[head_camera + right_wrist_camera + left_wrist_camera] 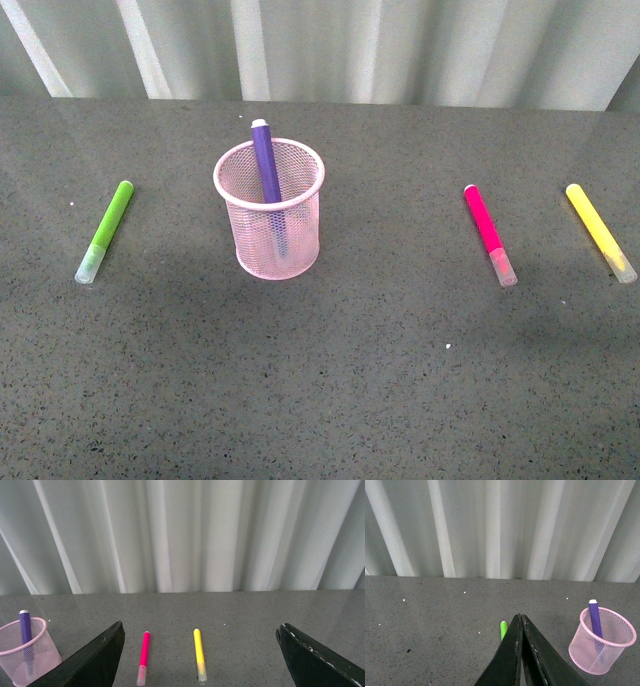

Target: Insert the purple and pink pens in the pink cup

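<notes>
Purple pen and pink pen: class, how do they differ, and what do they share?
The purple pen stands leaning inside the cup; the pink pen lies flat on the table, right of the cup. The purple pen is dark, the pink pen bright magenta. Both are thick markers with white end tips.

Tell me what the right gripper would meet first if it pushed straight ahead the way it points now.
Probably the yellow marker: in the right wrist view it lies almost centred inside the open right gripper, with the pink pen off toward the pink cup. Depth is unclear.
</notes>
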Controlling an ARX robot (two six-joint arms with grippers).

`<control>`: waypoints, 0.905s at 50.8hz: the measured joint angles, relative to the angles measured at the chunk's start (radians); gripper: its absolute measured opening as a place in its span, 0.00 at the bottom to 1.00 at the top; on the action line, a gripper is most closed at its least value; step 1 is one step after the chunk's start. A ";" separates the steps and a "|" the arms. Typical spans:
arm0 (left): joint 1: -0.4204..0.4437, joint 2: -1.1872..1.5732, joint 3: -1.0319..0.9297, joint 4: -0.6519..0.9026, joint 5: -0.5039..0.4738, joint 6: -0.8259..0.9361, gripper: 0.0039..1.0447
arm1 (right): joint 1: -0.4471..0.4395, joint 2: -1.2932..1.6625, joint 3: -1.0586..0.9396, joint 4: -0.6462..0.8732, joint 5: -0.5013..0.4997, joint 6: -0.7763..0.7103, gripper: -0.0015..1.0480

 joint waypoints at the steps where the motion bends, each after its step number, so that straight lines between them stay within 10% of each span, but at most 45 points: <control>1: 0.000 -0.012 0.000 -0.010 0.000 0.000 0.03 | 0.000 0.000 0.000 0.000 0.000 0.000 0.93; 46: 0.000 -0.490 -0.001 -0.460 0.000 0.000 0.03 | 0.000 0.000 0.000 0.000 0.000 0.000 0.93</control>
